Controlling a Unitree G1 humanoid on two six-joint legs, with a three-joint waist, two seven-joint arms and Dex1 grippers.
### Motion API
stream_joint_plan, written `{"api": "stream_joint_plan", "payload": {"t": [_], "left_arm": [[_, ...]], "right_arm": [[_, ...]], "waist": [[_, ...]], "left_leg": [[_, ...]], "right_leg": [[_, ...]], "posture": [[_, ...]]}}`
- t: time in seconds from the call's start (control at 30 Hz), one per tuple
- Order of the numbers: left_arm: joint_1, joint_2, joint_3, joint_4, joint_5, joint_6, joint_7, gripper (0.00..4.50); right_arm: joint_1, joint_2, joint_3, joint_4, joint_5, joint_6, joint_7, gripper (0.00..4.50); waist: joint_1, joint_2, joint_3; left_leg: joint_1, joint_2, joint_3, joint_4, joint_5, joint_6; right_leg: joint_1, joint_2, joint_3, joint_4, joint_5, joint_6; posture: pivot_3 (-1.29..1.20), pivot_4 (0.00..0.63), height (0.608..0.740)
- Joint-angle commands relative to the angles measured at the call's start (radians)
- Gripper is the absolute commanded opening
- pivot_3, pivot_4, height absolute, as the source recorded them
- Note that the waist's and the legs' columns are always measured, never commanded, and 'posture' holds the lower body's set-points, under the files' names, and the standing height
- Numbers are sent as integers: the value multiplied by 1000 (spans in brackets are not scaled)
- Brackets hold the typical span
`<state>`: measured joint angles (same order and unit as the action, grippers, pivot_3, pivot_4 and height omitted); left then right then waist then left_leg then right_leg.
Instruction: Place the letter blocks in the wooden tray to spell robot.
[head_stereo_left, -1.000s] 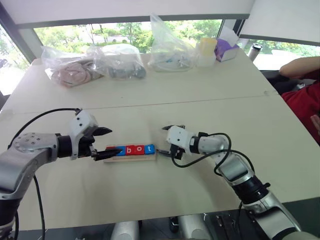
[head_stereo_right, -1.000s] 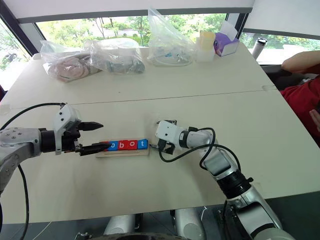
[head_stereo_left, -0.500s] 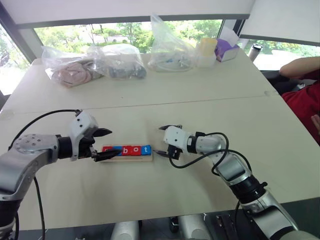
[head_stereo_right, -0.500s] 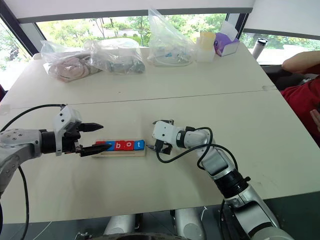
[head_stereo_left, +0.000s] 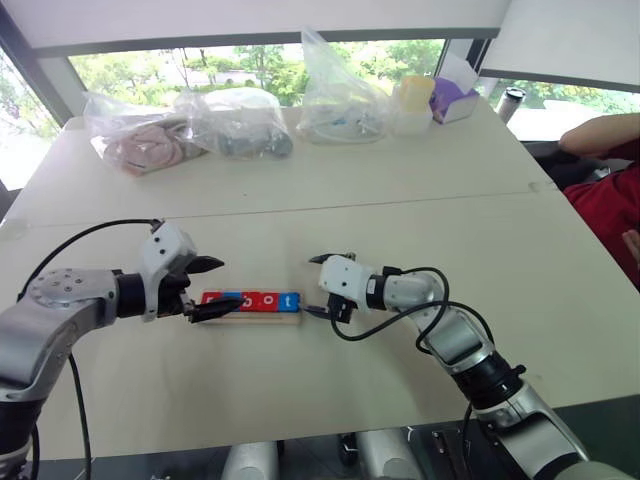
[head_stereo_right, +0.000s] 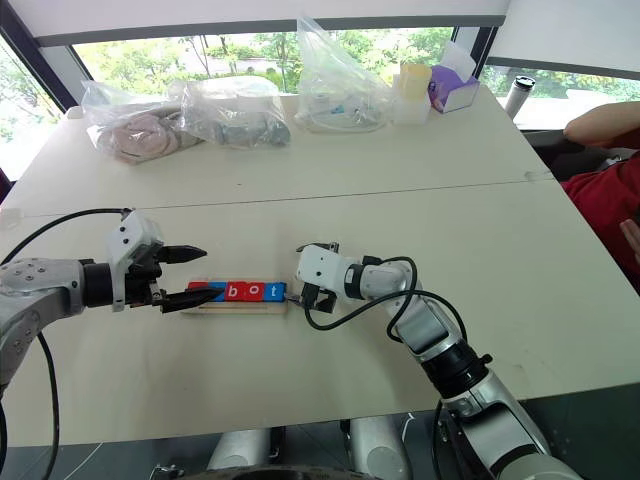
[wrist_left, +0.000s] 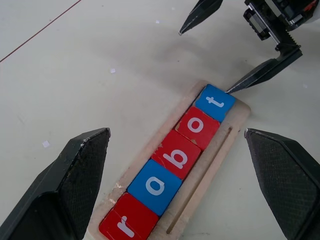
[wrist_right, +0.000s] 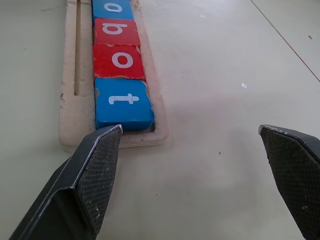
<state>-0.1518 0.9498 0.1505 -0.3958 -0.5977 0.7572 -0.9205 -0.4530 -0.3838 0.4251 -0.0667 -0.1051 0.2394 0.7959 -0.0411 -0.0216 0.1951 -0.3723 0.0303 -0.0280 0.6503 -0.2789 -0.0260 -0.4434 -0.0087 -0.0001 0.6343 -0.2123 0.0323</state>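
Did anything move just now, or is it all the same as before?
The right gripper crept toward the robot's left, one fingertip at the wooden tray's t end, and the tray with its letter blocks slid slightly toward the left gripper. Nothing was grabbed or let go. The left gripper, both open jaws and the bags stayed put.

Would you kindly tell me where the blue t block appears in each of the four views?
Left eye view: blue t block, right end of the wooden tray.
Right eye view: same end.
Left wrist view: far end of the row.
Right wrist view: nearest block.
Shared landmark: the neighbouring red o block.
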Motion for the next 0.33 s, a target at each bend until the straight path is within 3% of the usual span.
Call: {"api": "stream_joint_plan", "payload": {"t": [0.03, 0.17, 0.33], "left_arm": [[11, 6, 35, -25, -3, -14, -3, 4500], [85, 5, 142, -31, -40, 1, -2, 4500], [317, -23, 366, -74, -66, 15, -10, 4500]], "right_arm": [[3, -26, -27, -66, -2, -7, 2, 4449], [33, -96, -143, -194, 95, 67, 35, 4449], [145, -120, -375, -466, 457, 413, 68, 4449]], "waist": [[0, 0, 0], [0, 0, 0], [-3, 0, 0]], "left_leg": [[0, 0, 0, 0, 0, 0], [0, 0, 0, 0, 0, 0], [0, 1, 0, -1, 0, 0]], "right_leg": [[0, 0, 0, 0, 0, 0], [0, 0, 0, 0, 0, 0], [0, -1, 0, 0, 0, 1]], "posture": [[0, 150, 740], [0, 150, 740], [0, 150, 740]]}}
